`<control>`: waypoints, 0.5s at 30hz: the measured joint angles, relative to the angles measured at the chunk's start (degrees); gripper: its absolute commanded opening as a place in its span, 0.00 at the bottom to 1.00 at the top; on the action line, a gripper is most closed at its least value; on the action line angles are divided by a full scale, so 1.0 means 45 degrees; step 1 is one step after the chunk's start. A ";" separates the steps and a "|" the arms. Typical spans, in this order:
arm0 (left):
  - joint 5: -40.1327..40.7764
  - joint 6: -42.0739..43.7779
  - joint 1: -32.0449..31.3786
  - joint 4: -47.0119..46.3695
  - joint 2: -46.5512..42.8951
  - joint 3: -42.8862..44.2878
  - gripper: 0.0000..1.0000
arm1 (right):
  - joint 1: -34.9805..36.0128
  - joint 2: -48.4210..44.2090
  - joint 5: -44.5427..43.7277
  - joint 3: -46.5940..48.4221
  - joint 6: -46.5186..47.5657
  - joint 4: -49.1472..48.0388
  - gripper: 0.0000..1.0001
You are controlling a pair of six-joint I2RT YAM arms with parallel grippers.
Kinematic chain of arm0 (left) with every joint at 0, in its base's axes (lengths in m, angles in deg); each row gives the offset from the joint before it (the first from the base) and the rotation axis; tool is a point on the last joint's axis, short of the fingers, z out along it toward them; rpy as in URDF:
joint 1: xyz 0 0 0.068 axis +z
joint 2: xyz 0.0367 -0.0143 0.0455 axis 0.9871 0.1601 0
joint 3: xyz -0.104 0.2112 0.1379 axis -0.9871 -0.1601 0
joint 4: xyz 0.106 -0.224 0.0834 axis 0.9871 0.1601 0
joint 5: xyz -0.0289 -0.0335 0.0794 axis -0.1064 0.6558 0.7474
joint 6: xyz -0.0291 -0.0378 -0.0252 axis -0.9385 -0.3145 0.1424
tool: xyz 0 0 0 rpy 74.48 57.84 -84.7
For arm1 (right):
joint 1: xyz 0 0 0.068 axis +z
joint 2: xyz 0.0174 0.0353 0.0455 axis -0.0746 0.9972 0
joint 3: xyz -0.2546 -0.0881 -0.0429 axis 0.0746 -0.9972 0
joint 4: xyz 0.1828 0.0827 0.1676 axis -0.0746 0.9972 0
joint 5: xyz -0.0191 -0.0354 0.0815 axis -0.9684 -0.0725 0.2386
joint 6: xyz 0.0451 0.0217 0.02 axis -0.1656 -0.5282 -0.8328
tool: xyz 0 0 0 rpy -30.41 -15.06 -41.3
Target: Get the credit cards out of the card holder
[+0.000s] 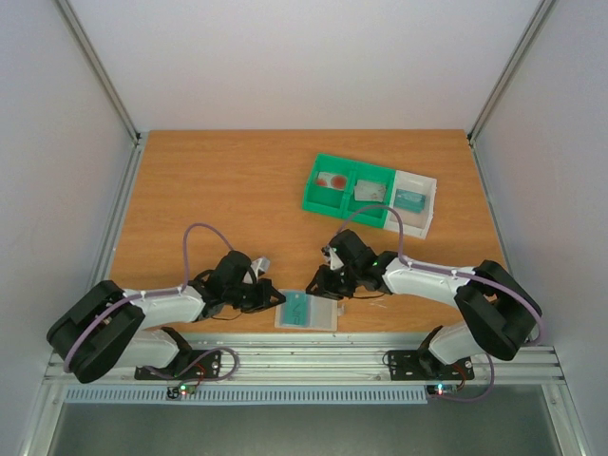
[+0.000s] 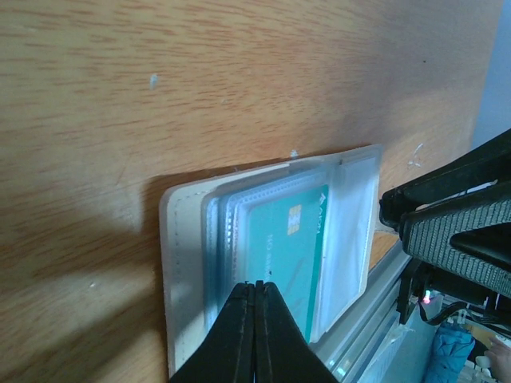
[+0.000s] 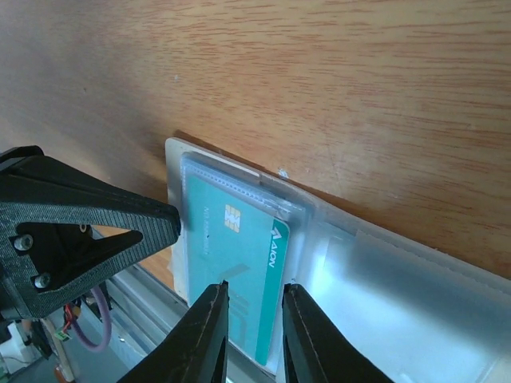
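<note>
The card holder (image 1: pixel 323 318) lies open and flat at the table's near edge, a translucent sleeve (image 2: pixel 188 263) with a clear flap (image 3: pixel 383 279). A teal credit card (image 1: pixel 299 309) with a gold chip sits inside its left pocket (image 2: pixel 283 239) (image 3: pixel 239 247). My left gripper (image 1: pixel 275 300) is shut, its tips (image 2: pixel 257 284) hovering over the holder's left part. My right gripper (image 1: pixel 316 285) hovers by the card's far right corner, jaws narrowly open (image 3: pixel 254 289) with the card showing between the fingers.
At the back right stands a green two-compartment bin (image 1: pixel 313 201) with a red-marked card (image 1: pixel 332 180) and a greyish card (image 1: pixel 370 192). Beside it a white tray (image 1: pixel 429 180) holds a teal card (image 1: pixel 410 199). A metal rail (image 1: pixel 304 361) runs just in front of the holder.
</note>
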 measured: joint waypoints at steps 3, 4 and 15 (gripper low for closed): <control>0.0010 -0.0019 0.0000 -0.0189 0.0219 -0.0078 0.01 | 0.0049 0.0073 -0.0107 -0.0092 -0.0044 -0.0155 0.18; 0.0019 -0.0053 0.0000 -0.0233 0.0243 -0.0126 0.01 | 0.0049 0.0097 -0.0121 -0.0126 -0.0044 -0.0253 0.18; 0.0029 -0.0151 0.0000 -0.0515 0.0476 -0.0214 0.02 | 0.0053 0.1093 -0.0049 -0.0578 -0.0287 -0.1472 0.15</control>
